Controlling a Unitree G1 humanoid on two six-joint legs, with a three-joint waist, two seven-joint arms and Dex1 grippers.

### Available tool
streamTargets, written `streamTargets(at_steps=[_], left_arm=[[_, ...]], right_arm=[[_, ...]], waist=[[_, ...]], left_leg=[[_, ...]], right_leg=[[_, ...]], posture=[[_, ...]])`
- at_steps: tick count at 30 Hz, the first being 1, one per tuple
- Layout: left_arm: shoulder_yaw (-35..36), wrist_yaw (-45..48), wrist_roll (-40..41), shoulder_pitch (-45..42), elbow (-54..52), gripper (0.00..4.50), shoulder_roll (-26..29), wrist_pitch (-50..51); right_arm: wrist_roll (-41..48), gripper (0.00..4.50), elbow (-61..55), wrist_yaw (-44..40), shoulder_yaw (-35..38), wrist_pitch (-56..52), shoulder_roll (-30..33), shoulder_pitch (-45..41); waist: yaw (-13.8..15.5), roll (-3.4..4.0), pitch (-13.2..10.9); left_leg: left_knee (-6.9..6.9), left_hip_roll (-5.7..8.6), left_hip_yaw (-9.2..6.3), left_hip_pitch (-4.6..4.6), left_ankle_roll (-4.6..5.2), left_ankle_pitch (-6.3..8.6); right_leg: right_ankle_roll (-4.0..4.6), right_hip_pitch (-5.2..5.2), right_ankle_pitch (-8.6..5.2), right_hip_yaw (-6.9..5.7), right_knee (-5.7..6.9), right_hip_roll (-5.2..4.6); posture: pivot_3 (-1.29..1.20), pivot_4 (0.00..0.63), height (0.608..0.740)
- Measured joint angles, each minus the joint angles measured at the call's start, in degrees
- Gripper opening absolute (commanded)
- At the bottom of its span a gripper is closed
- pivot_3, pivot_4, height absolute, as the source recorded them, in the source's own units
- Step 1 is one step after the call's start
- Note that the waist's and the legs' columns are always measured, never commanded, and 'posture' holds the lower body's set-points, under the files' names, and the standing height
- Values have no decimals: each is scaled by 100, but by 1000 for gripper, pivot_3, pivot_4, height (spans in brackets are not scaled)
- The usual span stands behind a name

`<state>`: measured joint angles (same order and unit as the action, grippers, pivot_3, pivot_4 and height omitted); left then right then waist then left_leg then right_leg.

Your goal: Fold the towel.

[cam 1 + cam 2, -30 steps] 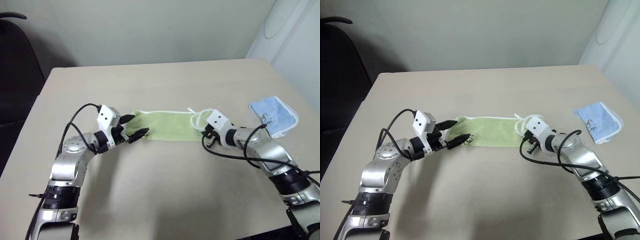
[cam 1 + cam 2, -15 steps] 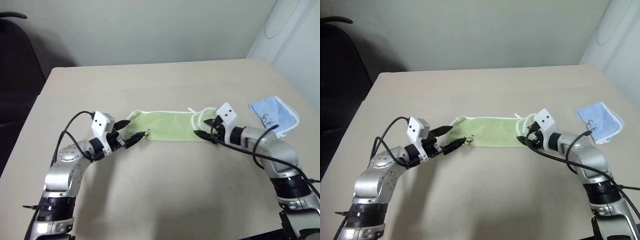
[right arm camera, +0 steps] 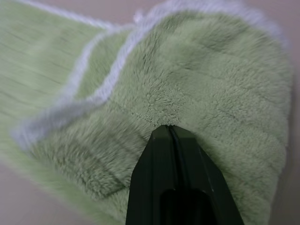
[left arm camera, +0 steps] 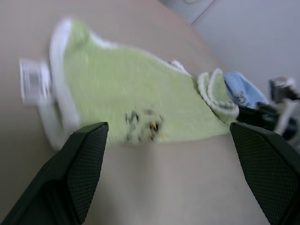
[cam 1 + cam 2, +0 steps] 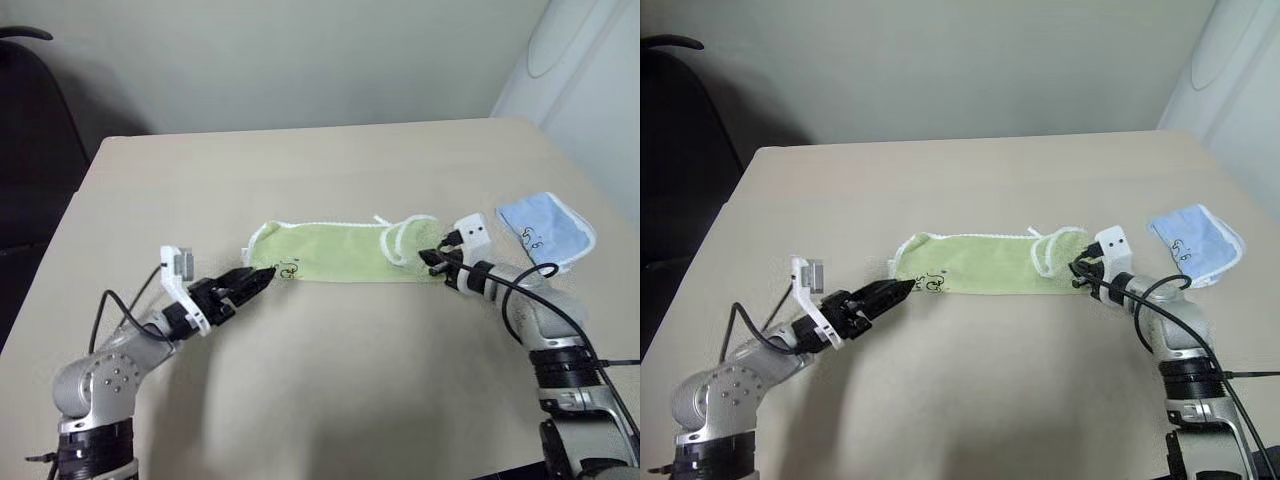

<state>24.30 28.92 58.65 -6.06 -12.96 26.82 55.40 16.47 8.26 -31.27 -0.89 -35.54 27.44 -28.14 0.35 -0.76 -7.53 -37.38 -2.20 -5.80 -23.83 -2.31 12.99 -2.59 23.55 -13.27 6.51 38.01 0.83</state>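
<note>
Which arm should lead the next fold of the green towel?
Probably the right. The right gripper is shut with its tips against the towel at its bunched end, whereas the left gripper is open at the other end, gripping nothing.

left gripper [image 5: 262, 277] drew back off towel [image 5: 330, 253] — right gripper [image 5: 432, 260] jaws shut | slid rightward

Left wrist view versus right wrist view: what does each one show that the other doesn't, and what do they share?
The left wrist view alone takes in the towel's full length, its white tag, the blue cloth, the tabletop and the left gripper's wide-apart fingers. The right wrist view alone gives the right gripper shut, its tips against the terry pile at the bunched end. Both share the green towel with its white edging.
</note>
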Motion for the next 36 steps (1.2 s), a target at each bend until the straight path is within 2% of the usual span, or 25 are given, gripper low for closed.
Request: streamTargets(at_steps=[6,11,12,15,17,19,22,31,34,36], left_arm=[[282,-819,1191,256,-188,4500,-123,481],[276,-1151,1524,353,-292,4500,-77,489],[259,-1505,1586,340,-233,4500,-192,513],[222,-2692,1607,-143,315,4500,-810,549],[192,-3222,1627,-450,508,4500,-957,585],[145,-3504,1609,-669,714,4500,-1086,584],[120,-3732,1580,-977,1033,4500,-1199,578],[-53,-3710,1110,-1790,1982,4500,-1245,308],[-95,-3554,878,-1919,2185,3867,-1273,181],[-103,-3465,713,-1922,2252,3189,-1307,81]], right_arm=[[-179,15,123,-29,-20,315,-124,3],[-219,15,154,-69,-19,376,-173,3],[-214,15,150,-74,21,380,-189,20],[-200,15,88,-68,67,382,-297,26],[-199,15,9,-66,80,385,-353,25],[-199,15,-27,-52,99,387,-378,26],[-199,15,-137,-20,158,385,-387,42],[-199,15,-434,59,220,309,-468,225],[-199,0,-493,96,223,261,-477,247],[-194,0,-602,104,238,244,-478,260]], waist=[[10,0,0],[4,-1,0],[2,0,0],[31,9,-2],[69,32,10],[104,61,23],[140,70,26],[177,84,35],[177,90,38],[176,90,38]], left_leg=[[0,1,2,21,-7,-4],[8,2,7,41,-11,0],[15,3,10,49,-12,-1],[30,5,21,100,-15,-5],[37,9,21,150,-11,-6],[55,37,23,200,0,0],[77,51,23,245,2,0],[95,119,22,280,-1,0],[106,129,17,280,-5,-3],[112,133,17,277,-6,-3]], right_leg=[[7,-24,-3,-1,0,1],[25,-39,-14,0,-1,1],[28,-42,-16,0,-2,2],[38,-85,-24,2,-3,-2],[84,-133,-51,2,-6,-2],[82,-177,-85,4,-5,2],[84,-207,-105,10,-6,-2],[87,-280,-132,8,-5,4],[86,-282,-140,13,-5,2],[83,-280,-147,15,-5,1]], posture=[[0,150,740],[0,150,740],[0,150,740],[0,150,740],[0,150,740],[0,150,740],[0,150,740],[0,150,740],[0,150,740],[0,150,740]])
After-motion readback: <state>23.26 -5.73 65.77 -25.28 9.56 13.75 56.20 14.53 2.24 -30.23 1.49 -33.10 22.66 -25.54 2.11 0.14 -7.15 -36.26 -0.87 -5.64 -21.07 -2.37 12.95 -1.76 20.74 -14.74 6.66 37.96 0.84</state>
